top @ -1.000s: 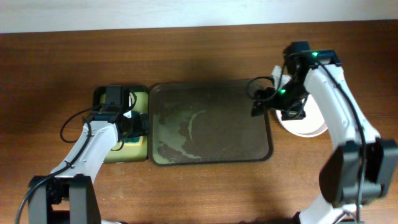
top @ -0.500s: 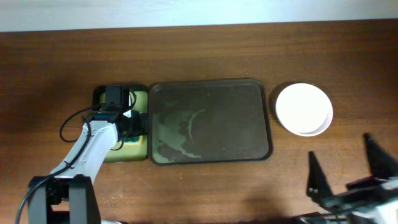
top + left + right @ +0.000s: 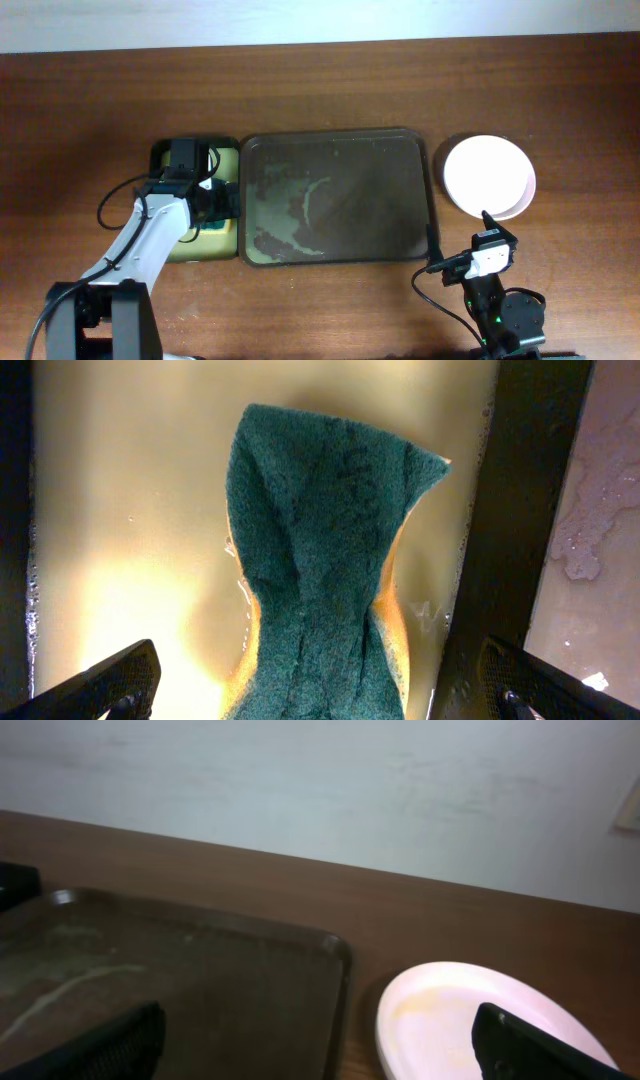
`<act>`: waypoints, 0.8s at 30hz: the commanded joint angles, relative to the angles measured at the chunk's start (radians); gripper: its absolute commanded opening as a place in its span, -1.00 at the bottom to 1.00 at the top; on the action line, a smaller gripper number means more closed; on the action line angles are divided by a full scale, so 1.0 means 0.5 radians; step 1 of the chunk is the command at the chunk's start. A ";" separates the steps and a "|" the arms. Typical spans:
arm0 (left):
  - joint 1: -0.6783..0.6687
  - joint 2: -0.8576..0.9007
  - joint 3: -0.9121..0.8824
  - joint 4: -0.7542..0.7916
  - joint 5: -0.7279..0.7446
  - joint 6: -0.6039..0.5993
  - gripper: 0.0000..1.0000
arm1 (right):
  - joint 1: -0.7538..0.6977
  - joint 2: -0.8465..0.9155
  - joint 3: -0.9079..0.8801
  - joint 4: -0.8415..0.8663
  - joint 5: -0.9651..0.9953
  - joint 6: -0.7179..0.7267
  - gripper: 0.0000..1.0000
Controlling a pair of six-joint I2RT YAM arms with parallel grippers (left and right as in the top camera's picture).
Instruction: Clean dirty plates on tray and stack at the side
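- Plates (image 3: 489, 177), round, shallow and white on top, sit in a stack on the brown wooden table (image 3: 300, 90), just right of the large dark rectangular tray (image 3: 370, 200). We cannot count the stack from above; only a second rim peeks out at its near right edge.
- That tray holds no plates, only wet streaks, so we judge the step in hand to be picking up the sponge.
- Our left gripper (image 3: 320, 685) hangs over the green scouring sponge (image 3: 320, 560), which lies in the small narrow tray with yellow-green lining (image 3: 130, 510). Its fingers are spread wide on either side and hold nothing.
- To grasp well, we should lower straight down, so neither finger drags the sponge or knocks the small tray's rim.
- Our right gripper (image 3: 325, 1045) sits at the near edge of the table, fingers wide apart and empty, looking far toward the stack.
- We should keep it well apart from the stack, since a nudge could slide the top plate off.
- A faint yellowish tinge shows on the top plate in the right wrist view; we cannot tell if it is residue or light, so it is worth checking.
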State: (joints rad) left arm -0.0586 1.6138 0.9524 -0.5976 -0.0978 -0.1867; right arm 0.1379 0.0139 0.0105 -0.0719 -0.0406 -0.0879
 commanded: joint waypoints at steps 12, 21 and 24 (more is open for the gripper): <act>0.005 -0.008 -0.005 0.005 -0.008 0.010 0.99 | -0.015 -0.021 -0.010 -0.014 0.069 -0.025 0.97; -0.079 -0.934 -0.005 0.005 -0.008 0.010 0.99 | -0.015 -0.021 -0.010 -0.014 0.069 -0.025 0.97; -0.078 -1.920 -0.005 -0.003 -0.008 0.011 0.99 | -0.015 -0.021 -0.010 -0.014 0.069 -0.025 0.97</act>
State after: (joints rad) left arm -0.0978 0.9043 0.9451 -0.5995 -0.1020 -0.1867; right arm 0.1379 0.0105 0.0105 -0.0731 -0.0219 -0.0910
